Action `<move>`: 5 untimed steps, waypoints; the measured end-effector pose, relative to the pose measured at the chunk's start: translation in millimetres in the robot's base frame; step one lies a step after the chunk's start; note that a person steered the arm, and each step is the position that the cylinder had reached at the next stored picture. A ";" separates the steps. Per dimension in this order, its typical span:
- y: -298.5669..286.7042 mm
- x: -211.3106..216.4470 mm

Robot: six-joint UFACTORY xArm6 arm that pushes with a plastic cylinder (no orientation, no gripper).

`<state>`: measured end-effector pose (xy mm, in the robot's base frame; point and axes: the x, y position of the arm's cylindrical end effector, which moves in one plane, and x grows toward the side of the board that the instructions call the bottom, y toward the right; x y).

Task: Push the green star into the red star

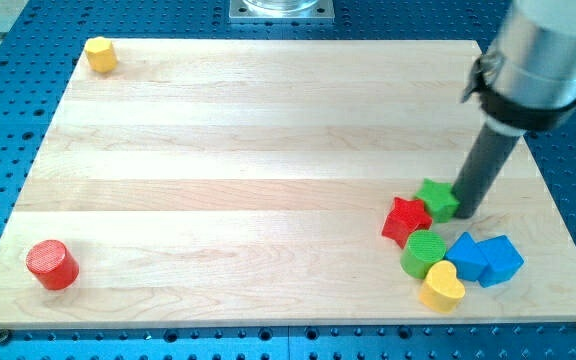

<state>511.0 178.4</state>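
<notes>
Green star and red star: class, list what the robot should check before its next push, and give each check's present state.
1. My tip sits at the green star's right side, opposite the red star: ok.
2. Green star already touches red star: ok, they appear to meet.
3. Green cylinder is clear of the red star: not ok, it sits right beside it.
4. Blue blocks are out of the push line: ok.
5. Tip touching the green star: cannot tell.

The wooden board lies open across its middle and left, with only a yellow block upper left and a red cylinder lower left, while a tight cluster crowds the lower right.
</notes>
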 end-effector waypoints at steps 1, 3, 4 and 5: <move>-4.8 -30.4; -56.6 -211.9; -151.5 -280.0; -235.0 -316.6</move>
<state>194.3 -56.5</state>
